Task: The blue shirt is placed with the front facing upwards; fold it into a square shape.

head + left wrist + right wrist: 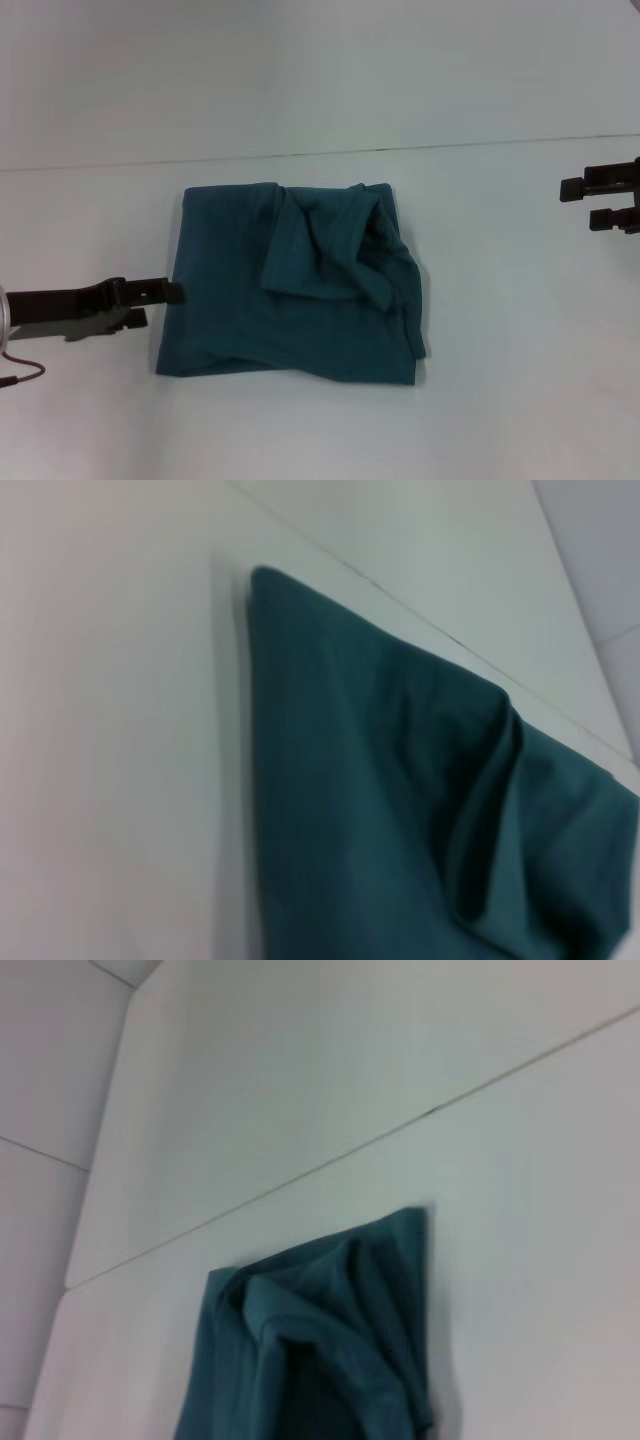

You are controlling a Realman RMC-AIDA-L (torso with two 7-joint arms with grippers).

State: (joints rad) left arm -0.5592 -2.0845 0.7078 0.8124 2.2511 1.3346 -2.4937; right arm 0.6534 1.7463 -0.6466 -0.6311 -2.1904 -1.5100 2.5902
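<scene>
Folded blue shirt (400,800) on a white table (110,740), seen close from the left wrist camera.

The shirt fills the lower right of the frame, and one corner of it points toward the upper middle. Its straight edge runs down the centre, with a thin shadow beside it on the table. A deep crease and an overlapping fold cross the cloth at the right. A thin dark seam line in the table runs diagonally behind the shirt toward the right edge.

A plain white table (520,400) meets a pale wall (320,70).
</scene>
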